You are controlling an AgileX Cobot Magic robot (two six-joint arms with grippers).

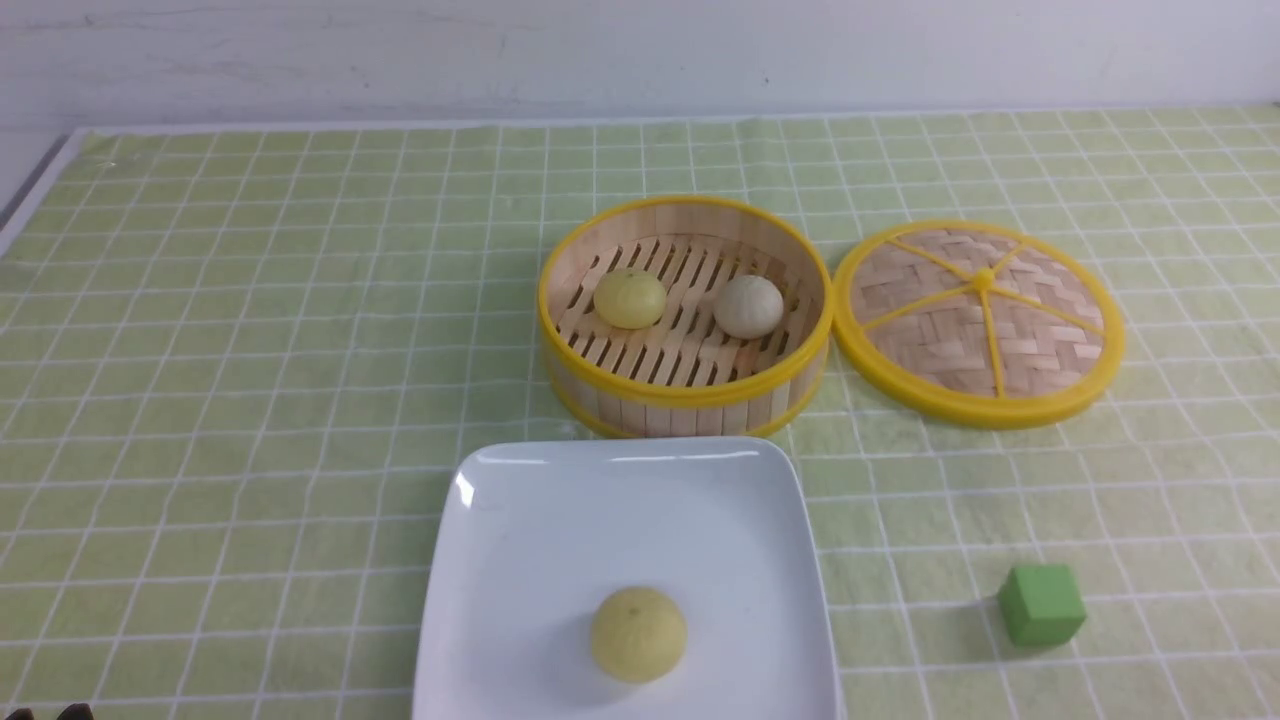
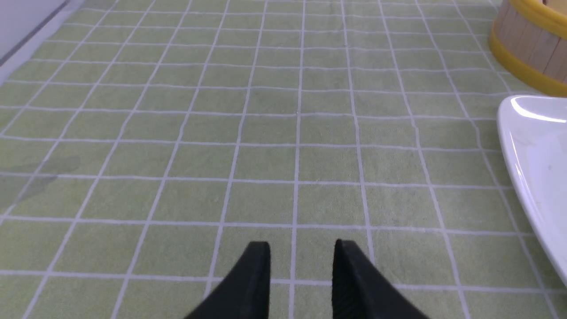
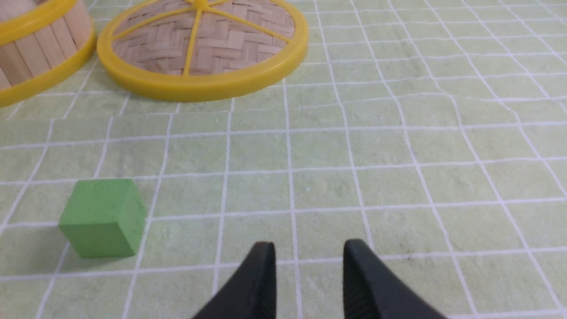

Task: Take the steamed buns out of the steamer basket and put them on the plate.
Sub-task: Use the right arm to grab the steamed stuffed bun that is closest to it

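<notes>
The steamer basket (image 1: 686, 395) stands mid-table with a pale yellow steamed bun (image 1: 629, 298) and a greyish-beige steamed bun (image 1: 748, 306) on its slatted floor. In front of it lies the white plate (image 1: 520, 560), holding one more yellow steamed bun (image 1: 638, 634). My left gripper (image 2: 302, 248) hangs open and empty over bare cloth, left of the plate's rim (image 2: 527, 146) and well short of the basket wall (image 2: 531, 48). My right gripper (image 3: 309, 249) is open and empty too, over cloth to the right of the green cube. Neither arm shows in the front view, bar a dark tip at its bottom left corner.
The woven lid (image 1: 978, 320) with yellow spokes lies flat right of the basket, also in the right wrist view as the lid (image 3: 203, 48). A small green cube (image 1: 1041, 604) sits right of the plate; the same cube (image 3: 102, 217) shows near my right gripper. A green checked cloth covers the table.
</notes>
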